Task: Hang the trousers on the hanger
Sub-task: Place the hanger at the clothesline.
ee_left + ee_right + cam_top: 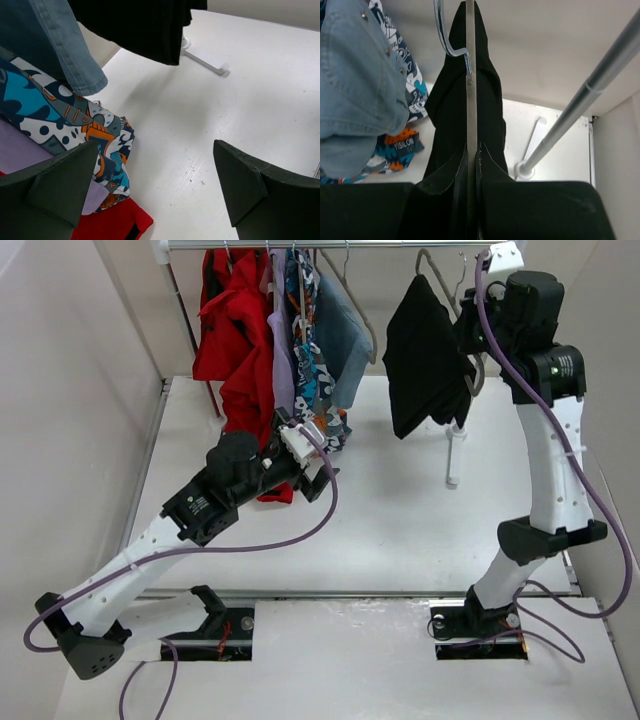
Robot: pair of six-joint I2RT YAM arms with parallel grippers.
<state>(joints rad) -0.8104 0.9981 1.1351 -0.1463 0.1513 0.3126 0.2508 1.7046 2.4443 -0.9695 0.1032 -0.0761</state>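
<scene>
1. Right claw is seen clamped on the edge of the thin grey-beige triangular hanger, up near the silver metal rail.
2. The large black soft-fabric trousers are draped over that hanger and hang well above the white counter, so the task is judged nearly complete.
3. Whether the wire hook is seated on the rail cannot be told.
4. For the step in hand, the hanger is best held level and the grip firm until the hook is confirmed on the rail. Any tilt could let the loose fabric slide off one side.
5. Release is best made slowly, with the claw drawn straight back so the cloth is not snagged.
6. The left claw is spread wide with nothing between its fingers, low over the counter beside the other clothes. It could be raised under the trousers as a guard.
7. Counted:
   - one pair of trousers and one hanger in the grip
   - four other garments: red, lilac, patterned and blue denim
</scene>
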